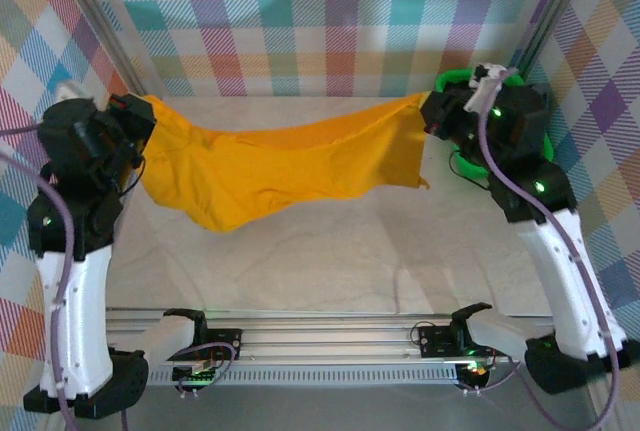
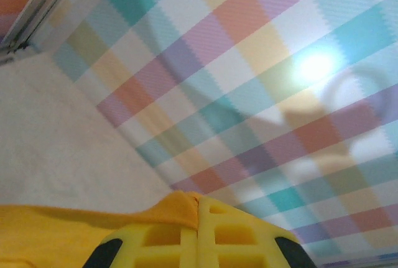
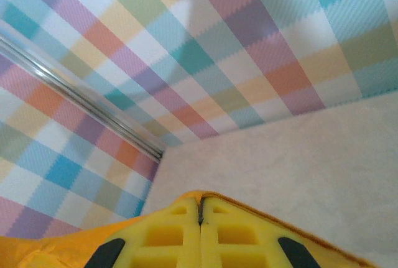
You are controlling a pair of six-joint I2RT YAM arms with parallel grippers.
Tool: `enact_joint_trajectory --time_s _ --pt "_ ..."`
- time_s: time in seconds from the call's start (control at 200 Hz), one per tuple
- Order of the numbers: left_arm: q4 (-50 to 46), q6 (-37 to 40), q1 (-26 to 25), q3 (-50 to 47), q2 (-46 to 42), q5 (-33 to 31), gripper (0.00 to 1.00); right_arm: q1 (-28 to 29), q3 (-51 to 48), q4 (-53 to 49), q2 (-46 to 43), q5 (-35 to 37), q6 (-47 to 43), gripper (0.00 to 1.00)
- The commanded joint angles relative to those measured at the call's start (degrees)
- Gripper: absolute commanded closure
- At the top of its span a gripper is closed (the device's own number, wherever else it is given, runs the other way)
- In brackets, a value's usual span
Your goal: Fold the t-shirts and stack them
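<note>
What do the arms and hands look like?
The left arm and right arm each have a white lower link, black upper joints with green LEDs, and a lilac cable along them. Left hand and right hand: yellow ribbed plastic fingers, black patches at the sides.

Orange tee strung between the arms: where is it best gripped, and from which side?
At its two upper ends, one from each outer side. The orange tee is wide and limp, sagging in the middle, so an end pinch by the left gripper and right gripper, as here, probably spreads it flat.
</note>
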Motion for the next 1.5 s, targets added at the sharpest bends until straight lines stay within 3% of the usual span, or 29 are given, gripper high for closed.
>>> enact_joint_trajectory --time_s 0.0,0.215,0.415,0.725,0.9,1.07,1.155,1.265,1.494 --pt "3.3 1.7 0.7 4.9 0.4 -1.4 1.00 -0.2 -1.6 2.2 -4.0 0.7 1.0 1.00" --pt "4.5 2.3 0.9 9.4 10.8 2.2 1.00 -0.5 -1.1 4.7 4.2 -2.5 2.0 1.00" --pt "6.0 1.6 4.2 13.8 23.7 8.2 1.00 -4.2 5.8 9.6 19.4 -8.4 3.8 1.00" --pt "12.3 -3.1 11.4 31.4 41.7 21.2 1.00 -9.1 31.7 10.3 41.3 -15.4 5.3 1.00" --pt "18.1 -8.5 14.1 42.6 42.6 25.3 1.00 -12.8 41.7 11.7 42.7 -15.6 7.0 1.00" --pt "17.8 -11.9 14.0 44.1 37.0 27.7 1.00 -17.7 39.6 12.2 37.7 -17.0 9.2 1.00" --pt "13.6 -11.4 12.5 36.4 30.5 28.1 1.00 -19.2 33.1 11.6 33.0 -17.5 9.2 1.00" --pt "14.1 -14.3 9.5 11.8 16.9 27.5 1.00 -19.4 18.1 11.7 23.8 -15.9 8.4 1.00" --pt "9.2 -24.2 0.9 -36.1 -11.1 25.7 1.00 -19.2 -23.2 11.8 3.4 -10.4 12.8 1.00"
